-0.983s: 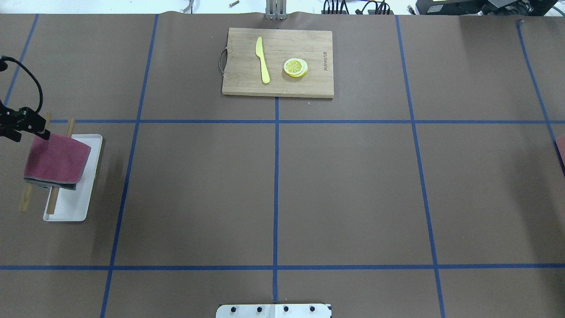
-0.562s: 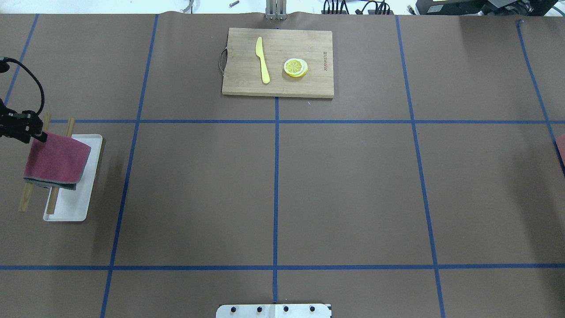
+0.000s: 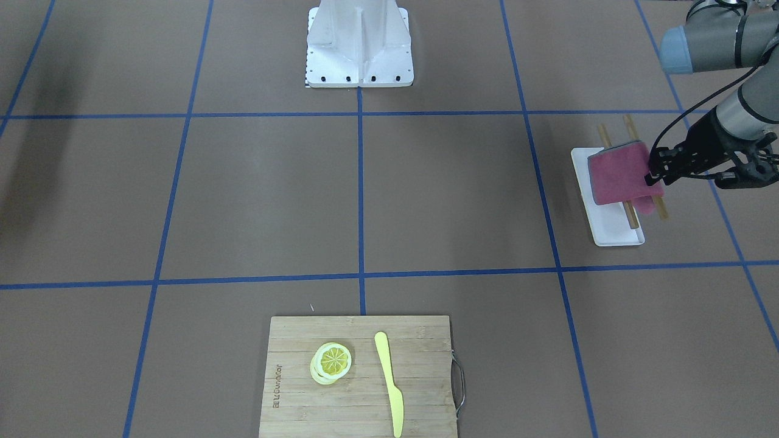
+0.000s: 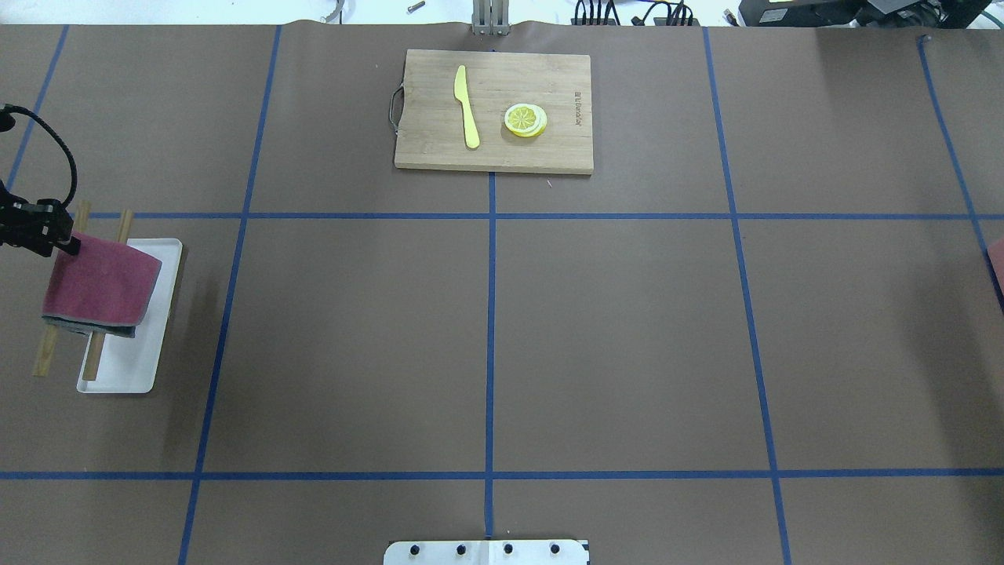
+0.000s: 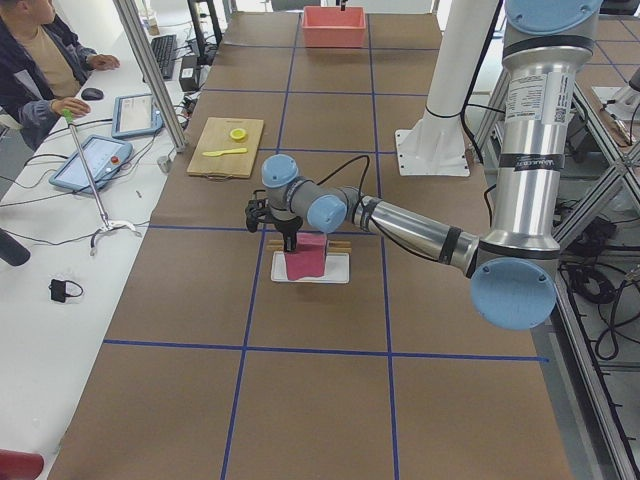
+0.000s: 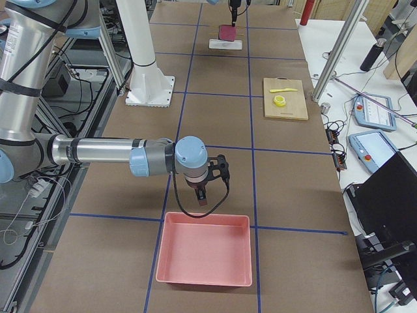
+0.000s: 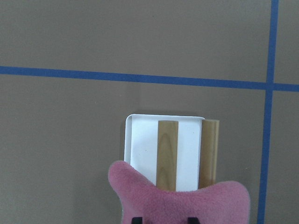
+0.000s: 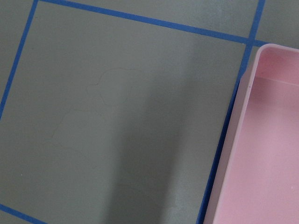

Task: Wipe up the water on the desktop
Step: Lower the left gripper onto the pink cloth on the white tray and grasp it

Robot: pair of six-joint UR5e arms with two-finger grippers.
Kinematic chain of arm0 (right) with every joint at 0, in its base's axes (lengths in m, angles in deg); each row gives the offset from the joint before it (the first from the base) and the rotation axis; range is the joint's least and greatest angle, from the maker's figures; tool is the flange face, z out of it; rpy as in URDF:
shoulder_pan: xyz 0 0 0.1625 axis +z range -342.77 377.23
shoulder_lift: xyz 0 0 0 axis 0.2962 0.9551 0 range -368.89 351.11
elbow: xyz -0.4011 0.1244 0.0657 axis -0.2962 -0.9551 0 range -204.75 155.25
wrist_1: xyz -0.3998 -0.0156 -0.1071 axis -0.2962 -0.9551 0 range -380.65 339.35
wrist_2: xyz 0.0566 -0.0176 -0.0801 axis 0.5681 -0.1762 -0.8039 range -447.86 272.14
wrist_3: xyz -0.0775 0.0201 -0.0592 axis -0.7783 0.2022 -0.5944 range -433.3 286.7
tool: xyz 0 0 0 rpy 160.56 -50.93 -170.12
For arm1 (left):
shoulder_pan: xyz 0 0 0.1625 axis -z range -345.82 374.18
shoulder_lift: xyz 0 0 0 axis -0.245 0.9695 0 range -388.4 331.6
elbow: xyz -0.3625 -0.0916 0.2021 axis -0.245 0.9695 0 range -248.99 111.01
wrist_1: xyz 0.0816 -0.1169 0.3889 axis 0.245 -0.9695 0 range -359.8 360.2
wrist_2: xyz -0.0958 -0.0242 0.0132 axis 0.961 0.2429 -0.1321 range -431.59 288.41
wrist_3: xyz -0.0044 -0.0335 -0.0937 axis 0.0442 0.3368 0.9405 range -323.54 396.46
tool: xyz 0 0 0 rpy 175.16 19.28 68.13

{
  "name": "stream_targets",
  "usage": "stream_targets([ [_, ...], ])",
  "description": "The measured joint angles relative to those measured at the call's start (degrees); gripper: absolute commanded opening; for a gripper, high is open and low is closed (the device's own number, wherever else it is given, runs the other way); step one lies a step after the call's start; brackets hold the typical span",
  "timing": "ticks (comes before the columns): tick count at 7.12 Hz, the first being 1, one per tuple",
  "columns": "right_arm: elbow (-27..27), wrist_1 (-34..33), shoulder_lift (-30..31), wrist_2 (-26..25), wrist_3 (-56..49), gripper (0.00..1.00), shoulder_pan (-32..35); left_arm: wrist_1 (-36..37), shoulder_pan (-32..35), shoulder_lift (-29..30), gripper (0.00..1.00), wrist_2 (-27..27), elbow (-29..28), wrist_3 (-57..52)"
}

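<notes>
Fingers of your left gripper are closing on the pink cloth; a snagging lift could topple its wooden rods.

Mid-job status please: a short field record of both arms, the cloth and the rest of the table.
Left gripper: part open, closing on the edge of the folded magenta cloth
Cloth: draped over two wooden sticks at the white rectangular tray
Right gripper: over the brown taped desktop beside the pink plastic bin; open or shut cannot be told
Bamboo cutting board: holds yellow plastic knife and lemon slices, away from both arms
</notes>
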Motion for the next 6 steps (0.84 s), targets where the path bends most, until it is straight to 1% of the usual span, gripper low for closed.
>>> stream_targets([
  [1,0.0,0.0,0.0,0.0,0.0,1.00,0.0,0.0,0.0,0.0,0.04,0.0,0.0,0.0],
  [2,0.0,0.0,0.0,0.0,0.0,1.00,0.0,0.0,0.0,0.0,0.00,0.0,0.0,0.0],
  [6,0.0,0.0,0.0,-0.1,0.0,1.00,0.0,0.1,0.1,-0.1,0.00,0.3,0.3,0.1],
])
